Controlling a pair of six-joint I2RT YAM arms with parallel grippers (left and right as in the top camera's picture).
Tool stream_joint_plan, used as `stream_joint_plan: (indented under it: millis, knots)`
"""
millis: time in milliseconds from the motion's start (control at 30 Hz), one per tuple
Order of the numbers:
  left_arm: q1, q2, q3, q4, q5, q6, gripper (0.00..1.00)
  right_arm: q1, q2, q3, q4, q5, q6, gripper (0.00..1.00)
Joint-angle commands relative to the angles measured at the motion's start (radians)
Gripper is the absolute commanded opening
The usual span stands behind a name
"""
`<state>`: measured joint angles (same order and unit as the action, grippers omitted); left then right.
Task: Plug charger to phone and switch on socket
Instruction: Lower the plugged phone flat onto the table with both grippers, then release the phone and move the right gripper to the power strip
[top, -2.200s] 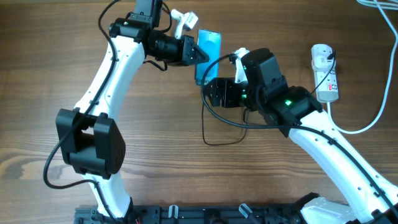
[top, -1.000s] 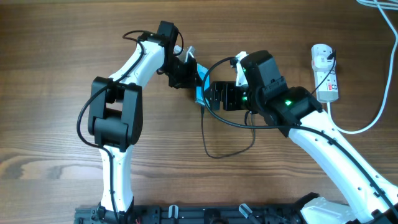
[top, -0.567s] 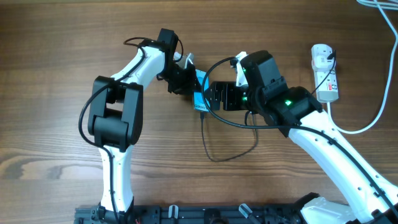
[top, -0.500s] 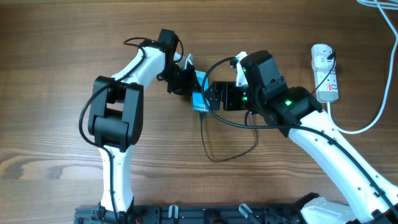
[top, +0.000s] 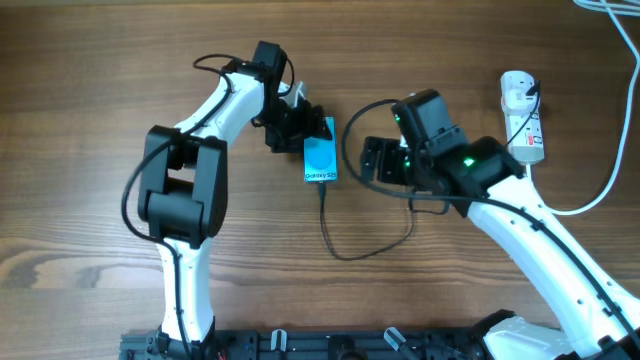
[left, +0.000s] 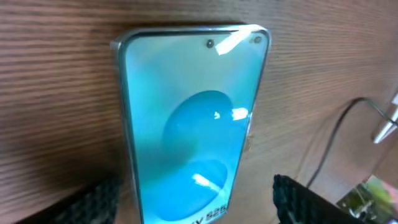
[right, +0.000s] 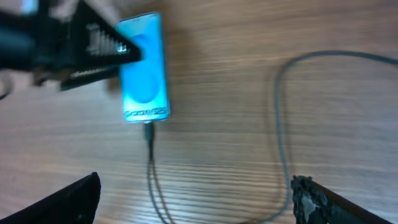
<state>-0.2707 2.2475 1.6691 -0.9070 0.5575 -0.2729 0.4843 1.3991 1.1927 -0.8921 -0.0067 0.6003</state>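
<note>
The charger (top: 345, 252) lies closest, in a loose loop on the bench (top: 90, 230). Its tip looks pushed into the near end of the phone (top: 319, 160). The phone lies flat, blue screen up, in the middle of the bench.

The right end effector (top: 368, 162) sits just beside the phone. It is wide open and holds nothing. Part of the cable loop runs right under that arm. If the arm swings off to the socket, it may catch the cable. That could tug the tip out or drag the phone along.

The left end effector (top: 303, 128) is at the phone's far end. It is wide too, with its fingers (left: 93, 200) on each side of the phone. If it lifts crooked, a finger may bump the phone and pull on the tip.

The socket (top: 524, 118) lies far off to the right. I cannot tell if it is on, and I think that job is left to do. A hard or sideways poke may slide it away.
</note>
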Motion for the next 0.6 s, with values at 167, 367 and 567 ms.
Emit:
stream_joint_plan:
  millis: [167,367,567]
  knots:
    - [0.068,-0.064,-0.020,-0.054,-0.293,-0.031,1.00,-0.045,0.000,0.021,-0.010,0.063,-0.031,1.00]
    - [0.071,-0.261,-0.020,-0.052,-0.504,-0.060,1.00,-0.291,0.000,0.046,-0.022,-0.170,-0.161,1.00]
    - [0.071,-0.400,-0.020,0.002,-0.555,-0.083,1.00,-0.718,0.005,0.056,0.008,-0.151,-0.257,1.00]
